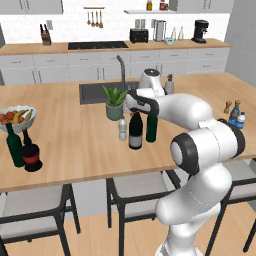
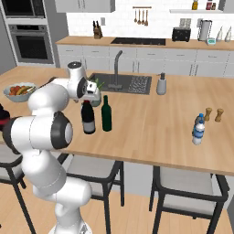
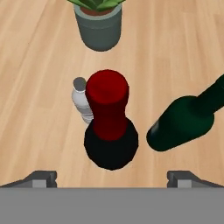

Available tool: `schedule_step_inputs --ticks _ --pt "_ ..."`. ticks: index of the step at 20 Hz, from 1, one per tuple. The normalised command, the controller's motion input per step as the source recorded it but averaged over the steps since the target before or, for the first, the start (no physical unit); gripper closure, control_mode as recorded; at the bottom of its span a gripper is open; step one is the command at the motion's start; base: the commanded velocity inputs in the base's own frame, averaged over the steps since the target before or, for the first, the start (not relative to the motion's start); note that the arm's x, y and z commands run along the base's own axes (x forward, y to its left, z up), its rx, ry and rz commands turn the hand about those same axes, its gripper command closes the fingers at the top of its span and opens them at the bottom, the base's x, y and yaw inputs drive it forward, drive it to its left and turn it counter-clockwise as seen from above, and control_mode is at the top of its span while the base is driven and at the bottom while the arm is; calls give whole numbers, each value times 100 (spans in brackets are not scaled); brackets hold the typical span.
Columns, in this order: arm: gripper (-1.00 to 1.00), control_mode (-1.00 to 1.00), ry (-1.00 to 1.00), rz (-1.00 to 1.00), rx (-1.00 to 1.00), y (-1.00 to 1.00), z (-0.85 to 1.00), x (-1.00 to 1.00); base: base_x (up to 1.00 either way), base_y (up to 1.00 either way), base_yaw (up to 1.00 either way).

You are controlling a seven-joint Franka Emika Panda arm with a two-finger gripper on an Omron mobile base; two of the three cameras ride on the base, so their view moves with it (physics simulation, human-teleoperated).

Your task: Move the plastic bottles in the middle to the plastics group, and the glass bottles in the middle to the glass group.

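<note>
The gripper point(image 3: 112, 177) hangs above the wine bottle point(image 3: 109, 127), fingers spread wide and holding nothing. Just beside it on the wooden counter point(image 1: 75, 145) stand the dark green bottle point(image 3: 183, 122) and the small clear plastic bottle point(image 3: 82, 100). Beyond them sits a potted plant point(image 3: 98, 24).

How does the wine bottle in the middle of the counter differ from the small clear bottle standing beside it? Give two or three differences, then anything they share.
The wine bottle is dark and opaque; the small plastic bottle is clear and greyish. The wine bottle is clearly taller. Its neck wears red foil, while the plastic bottle has a pale cap. Both stand upright on the wooden counter, close together.
</note>
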Motion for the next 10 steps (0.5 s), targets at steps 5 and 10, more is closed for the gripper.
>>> schedule_step_inputs --ticks 5,10 --pt "-100 -100 0 0 0 9 -8 15 0 0 0" --pt "-100 -100 0 0 0 4 -19 8 0 0 0"
